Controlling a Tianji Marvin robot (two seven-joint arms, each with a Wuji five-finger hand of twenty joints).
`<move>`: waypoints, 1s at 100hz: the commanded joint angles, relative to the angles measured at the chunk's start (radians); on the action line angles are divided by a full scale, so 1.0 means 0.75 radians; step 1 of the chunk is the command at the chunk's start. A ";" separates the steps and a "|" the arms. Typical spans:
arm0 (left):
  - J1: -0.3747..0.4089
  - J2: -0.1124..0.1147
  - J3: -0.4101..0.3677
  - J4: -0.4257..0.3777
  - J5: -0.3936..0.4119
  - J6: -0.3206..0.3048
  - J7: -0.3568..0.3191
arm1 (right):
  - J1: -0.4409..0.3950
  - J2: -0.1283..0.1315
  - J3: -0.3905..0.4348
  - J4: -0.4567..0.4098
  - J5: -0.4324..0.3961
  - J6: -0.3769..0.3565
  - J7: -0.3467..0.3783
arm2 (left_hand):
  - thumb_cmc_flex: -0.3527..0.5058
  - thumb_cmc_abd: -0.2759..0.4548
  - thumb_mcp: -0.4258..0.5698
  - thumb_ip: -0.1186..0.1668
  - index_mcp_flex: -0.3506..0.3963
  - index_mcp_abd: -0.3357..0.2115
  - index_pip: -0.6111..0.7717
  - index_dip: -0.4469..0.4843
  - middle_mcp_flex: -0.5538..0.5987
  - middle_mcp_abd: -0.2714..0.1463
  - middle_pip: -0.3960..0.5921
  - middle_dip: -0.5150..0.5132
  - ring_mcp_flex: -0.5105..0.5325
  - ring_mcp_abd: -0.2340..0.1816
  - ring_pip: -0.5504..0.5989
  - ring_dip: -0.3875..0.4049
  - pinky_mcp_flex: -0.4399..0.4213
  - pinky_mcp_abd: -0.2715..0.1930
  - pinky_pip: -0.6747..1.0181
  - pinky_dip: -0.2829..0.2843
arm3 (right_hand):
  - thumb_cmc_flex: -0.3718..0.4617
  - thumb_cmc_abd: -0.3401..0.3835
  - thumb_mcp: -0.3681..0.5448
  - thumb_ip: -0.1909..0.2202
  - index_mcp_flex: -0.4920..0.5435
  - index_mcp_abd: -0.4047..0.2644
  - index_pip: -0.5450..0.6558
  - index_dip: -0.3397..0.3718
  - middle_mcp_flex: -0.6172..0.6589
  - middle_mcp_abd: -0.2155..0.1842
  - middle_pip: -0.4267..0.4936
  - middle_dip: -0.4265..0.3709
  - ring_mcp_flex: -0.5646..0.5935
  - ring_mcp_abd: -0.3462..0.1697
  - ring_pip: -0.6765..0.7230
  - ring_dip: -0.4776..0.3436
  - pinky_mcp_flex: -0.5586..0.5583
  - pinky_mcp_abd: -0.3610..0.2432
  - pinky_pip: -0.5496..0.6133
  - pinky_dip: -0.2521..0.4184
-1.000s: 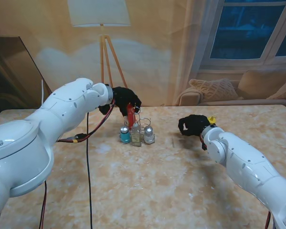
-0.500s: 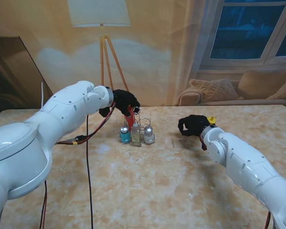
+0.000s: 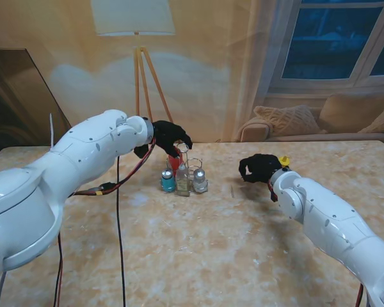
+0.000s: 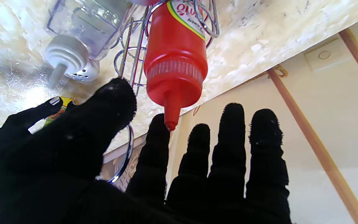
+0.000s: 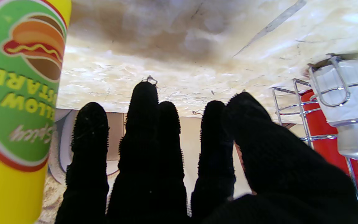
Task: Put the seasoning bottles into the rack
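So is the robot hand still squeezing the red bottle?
No, in the left wrist view the left robot hand has its fingers spread apart, and the red bottle stands free in the wire rack.

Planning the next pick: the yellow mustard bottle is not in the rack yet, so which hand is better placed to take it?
Right. The right hand is open beside the mustard bottle; the left hand hovers open above the ketchup bottle at the rack.

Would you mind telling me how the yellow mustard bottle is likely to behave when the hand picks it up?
The yellow mustard bottle looks like glossy plastic with a smooth label, so it may slip. Tall and narrow, it could tip if nudged. It probably gives under a firm squeeze.
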 commanded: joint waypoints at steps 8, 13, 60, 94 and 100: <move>0.019 0.062 -0.043 -0.122 0.015 0.048 -0.035 | -0.014 -0.007 0.000 -0.008 -0.007 -0.006 0.015 | -0.060 0.057 -0.039 0.039 -0.047 0.002 -0.046 -0.026 -0.065 0.039 -0.024 -0.029 -0.048 0.044 -0.024 -0.046 -0.032 0.033 -0.016 -0.030 | 0.021 -0.035 0.027 0.021 0.006 -0.010 0.018 0.002 0.026 -0.029 0.006 0.001 0.020 -0.011 -0.003 -0.004 0.000 -0.004 -0.001 0.000; 0.030 0.090 -0.066 -0.174 0.025 0.072 -0.043 | -0.015 -0.007 0.001 -0.009 -0.007 -0.007 0.015 | -0.062 0.070 -0.052 0.041 -0.044 0.001 -0.049 -0.024 -0.068 0.045 -0.027 -0.031 -0.049 0.045 -0.020 -0.049 -0.036 0.034 -0.016 -0.030 | 0.020 -0.035 0.026 0.021 0.007 -0.009 0.018 0.002 0.027 -0.029 0.007 0.001 0.019 -0.011 -0.003 -0.004 -0.001 -0.004 -0.001 0.000; 0.291 0.371 -0.518 -0.694 0.351 0.238 -0.044 | -0.059 0.007 0.038 -0.077 -0.046 -0.023 0.020 | -0.056 0.117 -0.113 0.054 -0.037 -0.004 -0.060 -0.005 -0.066 0.047 -0.032 -0.027 -0.062 0.062 -0.001 -0.054 -0.055 0.044 -0.018 -0.025 | 0.018 -0.032 0.023 0.021 0.004 -0.012 0.016 0.002 0.027 -0.032 0.005 0.001 0.019 -0.013 -0.004 -0.005 -0.003 -0.002 -0.002 -0.001; 0.753 0.466 -1.050 -1.086 0.608 0.283 -0.065 | -0.153 0.032 0.124 -0.200 -0.124 -0.001 0.031 | 0.023 0.192 -0.235 0.074 -0.010 0.000 -0.055 0.024 -0.022 0.046 -0.029 -0.004 -0.039 0.065 0.011 -0.036 -0.060 0.054 -0.016 -0.004 | 0.016 -0.026 0.020 0.023 0.002 -0.010 0.016 0.002 0.027 -0.033 0.005 0.001 0.021 -0.015 -0.004 -0.004 -0.005 0.000 -0.003 0.000; 0.835 0.468 -1.115 -1.134 0.636 0.293 -0.037 | -0.171 0.036 0.140 -0.224 -0.139 -0.001 0.033 | 0.032 0.198 -0.239 0.077 -0.003 0.002 -0.052 0.027 -0.016 0.045 -0.026 -0.001 -0.031 0.062 0.016 -0.032 -0.058 0.053 -0.015 -0.003 | 0.016 -0.025 0.018 0.024 0.001 -0.012 0.015 0.002 0.028 -0.034 0.005 0.001 0.021 -0.013 -0.004 -0.004 -0.006 0.001 -0.003 0.000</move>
